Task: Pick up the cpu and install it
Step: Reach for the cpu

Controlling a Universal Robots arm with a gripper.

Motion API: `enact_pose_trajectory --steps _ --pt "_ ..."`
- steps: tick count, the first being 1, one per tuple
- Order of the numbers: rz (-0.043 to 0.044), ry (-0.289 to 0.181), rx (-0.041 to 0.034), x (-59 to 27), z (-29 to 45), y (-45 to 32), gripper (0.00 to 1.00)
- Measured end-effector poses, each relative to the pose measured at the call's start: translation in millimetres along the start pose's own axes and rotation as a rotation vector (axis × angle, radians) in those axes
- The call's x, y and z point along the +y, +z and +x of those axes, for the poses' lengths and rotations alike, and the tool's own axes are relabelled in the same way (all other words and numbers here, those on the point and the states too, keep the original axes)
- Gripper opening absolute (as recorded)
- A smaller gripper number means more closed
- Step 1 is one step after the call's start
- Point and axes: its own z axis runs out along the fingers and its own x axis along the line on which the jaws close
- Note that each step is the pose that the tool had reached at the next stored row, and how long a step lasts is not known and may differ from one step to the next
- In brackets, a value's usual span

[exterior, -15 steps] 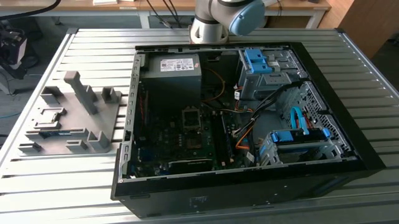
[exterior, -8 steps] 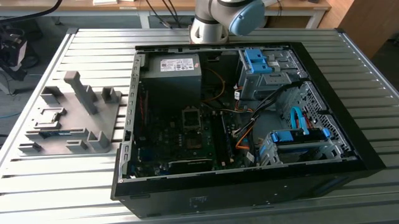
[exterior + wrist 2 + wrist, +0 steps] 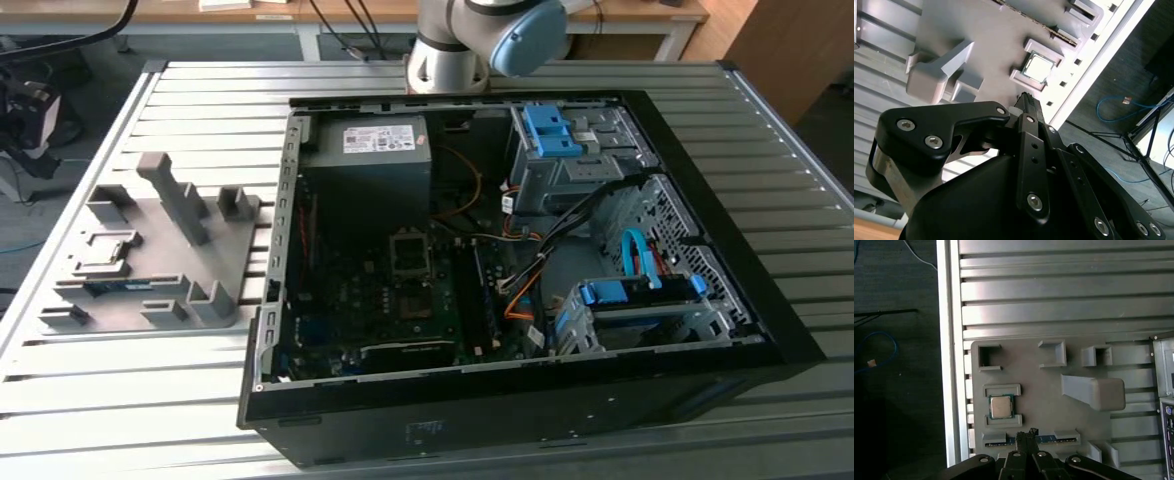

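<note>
The cpu is a small square chip with a silver-grey top. It lies flat in a bracketed pocket of the grey holder plate, close to the table's edge, and it also appears in the second wrist view. My gripper hangs above this plate with its thin black fingers together and nothing between them. The fingertips are high above the cpu's pocket. The open PC case lies on the table, and its motherboard socket is visible inside.
A green-blue memory stick lies in the plate's slot beside the cpu pocket. A tall grey post stands on the holder plate at the exterior view's left. The slatted table's edge runs close beside the cpu pocket, with dark floor and a blue cable beyond.
</note>
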Motion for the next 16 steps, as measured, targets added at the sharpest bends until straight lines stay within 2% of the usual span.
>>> enact_pose_trajectory --steps 16 --pt "0.0017 0.000 0.0000 -0.8 4.4 11.8 0.10"
